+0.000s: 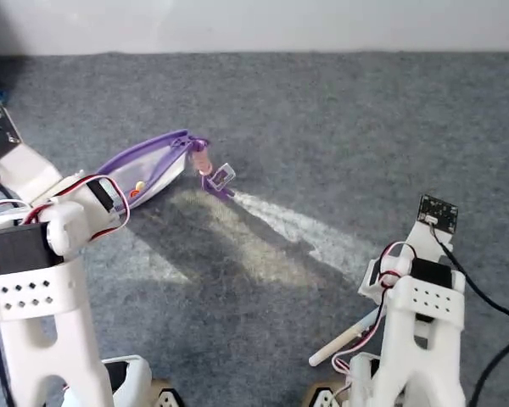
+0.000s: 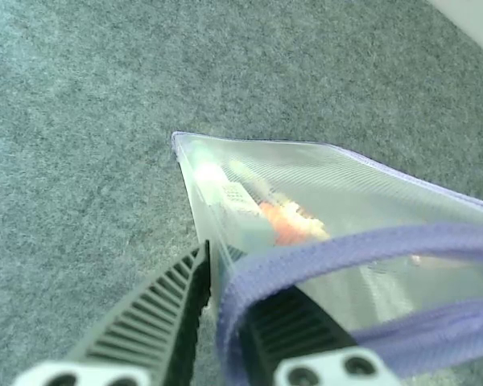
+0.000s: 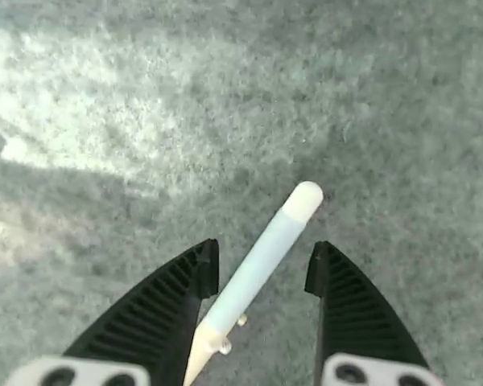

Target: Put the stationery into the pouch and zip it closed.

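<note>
Left claw [image 2: 225, 281] is clamped on the edge of the pouch [image 2: 346, 193], with the clear wall and purple zip band pinched between its fingers. Inside there's some stationery [image 2: 282, 225], orange and white bits piled toward the end nearest the claw.

From the high view the pouch [image 1: 148, 165] runs on a diagonal, from the left arm [image 1: 59, 229] out toward the far middle of the counter [image 1: 339, 127]. The zip pull [image 1: 220, 178] hangs off that far end.

Right claw [image 3: 262, 257] has its fingers well apart. A white pen [image 3: 282, 229] lies between them on the counter, its long axis running roughly along the fingers and its rounded end pointing away from the claw's base. Up high, the pen [image 1: 343, 342] sits diagonally at the near side, right by the right arm [image 1: 416, 297] and well apart from the pouch.

The counter has a grey carpet-like cover, and a patch of sunlight [image 1: 297, 229] streaks across the middle. A plain white wall [image 1: 254, 25] runs along the far edge.
</note>
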Tool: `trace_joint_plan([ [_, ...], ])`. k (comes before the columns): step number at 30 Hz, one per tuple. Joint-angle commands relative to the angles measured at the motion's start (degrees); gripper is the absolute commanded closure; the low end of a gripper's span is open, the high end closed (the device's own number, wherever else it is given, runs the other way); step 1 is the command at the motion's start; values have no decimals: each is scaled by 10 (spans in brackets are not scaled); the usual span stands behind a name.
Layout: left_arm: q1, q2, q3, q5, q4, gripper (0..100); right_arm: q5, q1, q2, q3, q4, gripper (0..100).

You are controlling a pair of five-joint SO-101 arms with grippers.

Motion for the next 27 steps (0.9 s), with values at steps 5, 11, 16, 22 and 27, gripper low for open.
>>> trace_joint_plan([
  [5,1,0,-4,4,-12,987,-4,19,109,-4,-87,821],
  [11,1,0,-4,4,-12,987,-4,22,190,-11,-124,837],
  [16,1,0,-4,4,-12,987,-4,21,174,-53,-107,973],
  [22,1,0,-4,4,-12,987,-9,-29,62,-149,39,991],
  [27,1,0,-4,5,-12,987,-39,-124,-48,-261,113,991],
])
